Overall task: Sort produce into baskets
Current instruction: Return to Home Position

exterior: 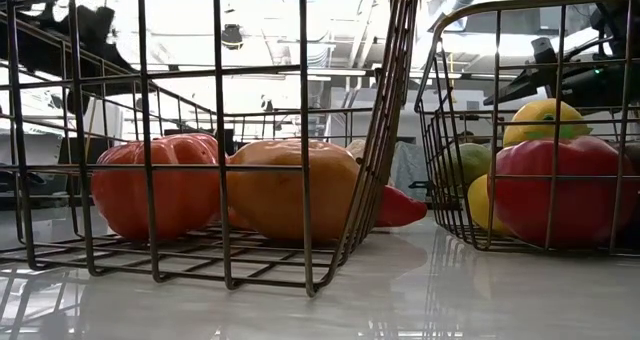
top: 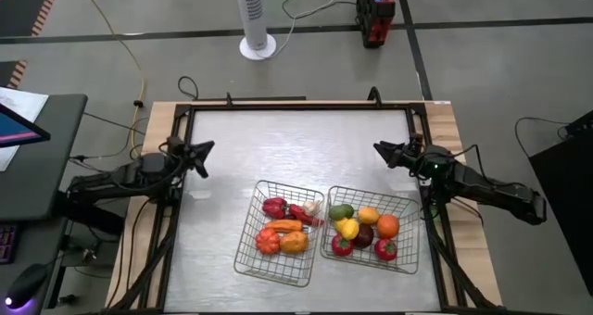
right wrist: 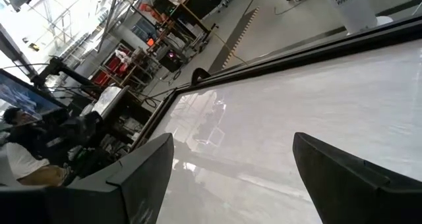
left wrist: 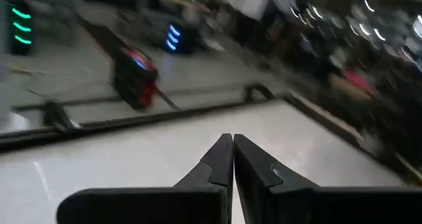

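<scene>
Produce (top: 295,242) in two side-by-side baskets (top: 274,266)

Overhead looks down at a slant; your table-level camera crowds the same baskets (top: 274,267); wrist cameras peer past left claw (left wrist: 232,138), right claw (right wrist: 232,137).

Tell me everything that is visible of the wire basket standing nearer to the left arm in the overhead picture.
The left wire basket is rectangular, made of thin silver-looking metal wire, with open grid sides that flare outward and a grid floor. It stands upright on the pale table, turned slightly askew to the table's edges. Red and orange produce lies in most of it; one end is bare. The right wire basket stands close beside it, with a narrow gap between them.
</scene>
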